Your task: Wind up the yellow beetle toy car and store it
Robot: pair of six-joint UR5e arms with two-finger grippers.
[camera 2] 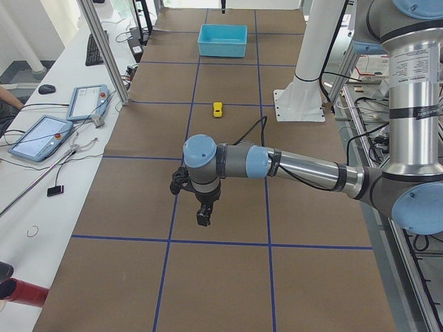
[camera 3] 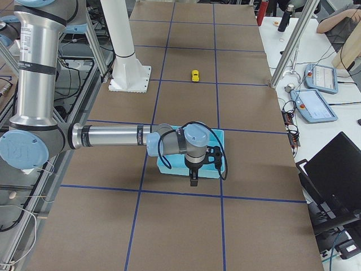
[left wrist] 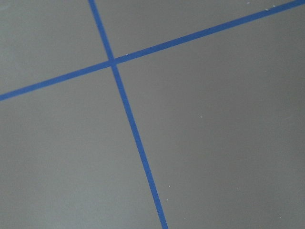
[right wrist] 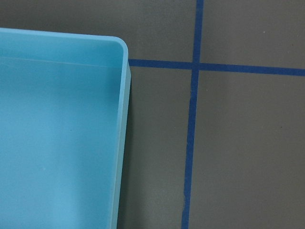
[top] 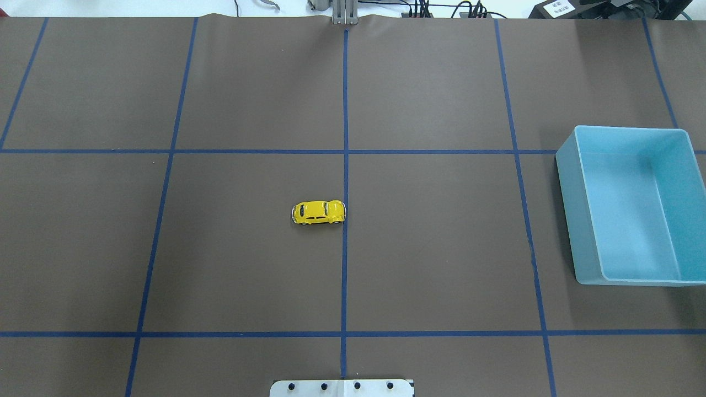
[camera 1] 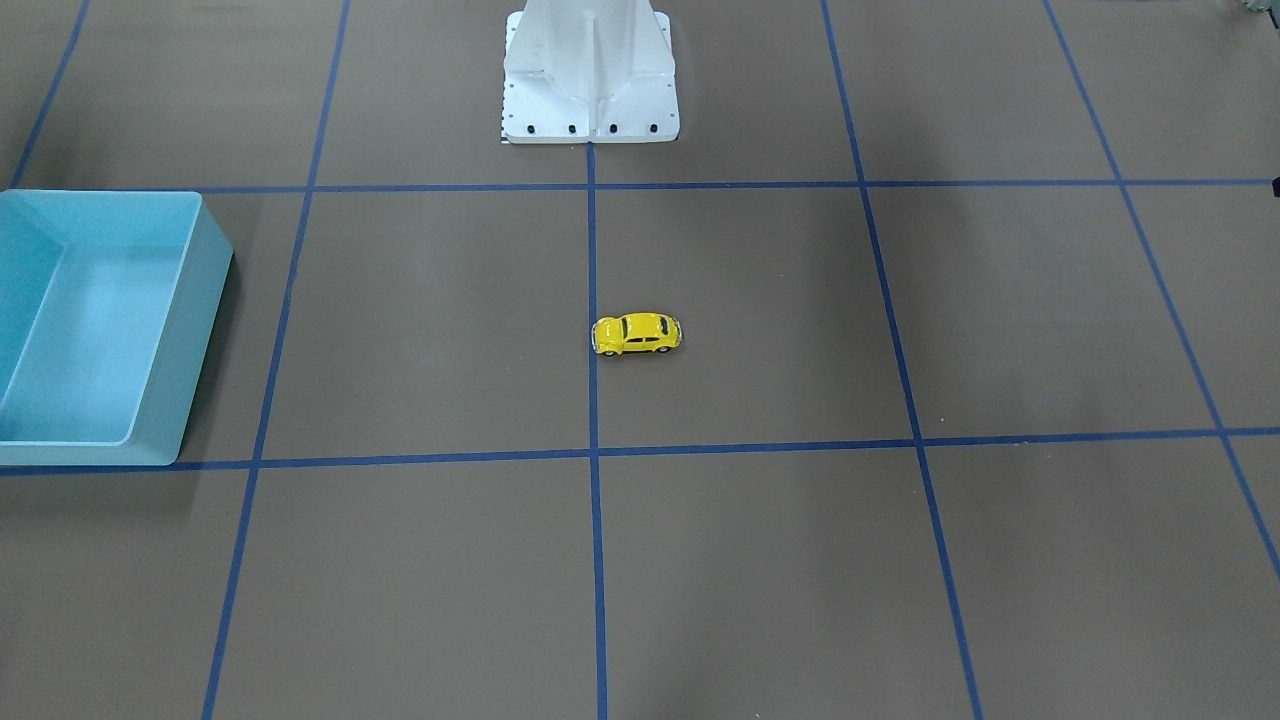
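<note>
The yellow beetle toy car [camera 1: 637, 333] stands on its wheels near the middle of the brown table, beside a blue tape line; it also shows in the overhead view [top: 319, 212] and small in both side views [camera 2: 217, 109] [camera 3: 195, 75]. My left gripper [camera 2: 202, 218] shows only in the exterior left view, hanging above bare table far from the car; I cannot tell whether it is open or shut. My right gripper [camera 3: 194, 180] shows in the exterior right view, above the near edge of the light-blue bin [camera 3: 220, 164]; I cannot tell its state either.
The light-blue bin [top: 573, 220] is open-topped and holds nothing, at the table's right end; one corner of it fills the left part of the right wrist view [right wrist: 121, 119]. The white robot base [camera 1: 590, 100] stands at the table's edge. Blue tape lines grid the table.
</note>
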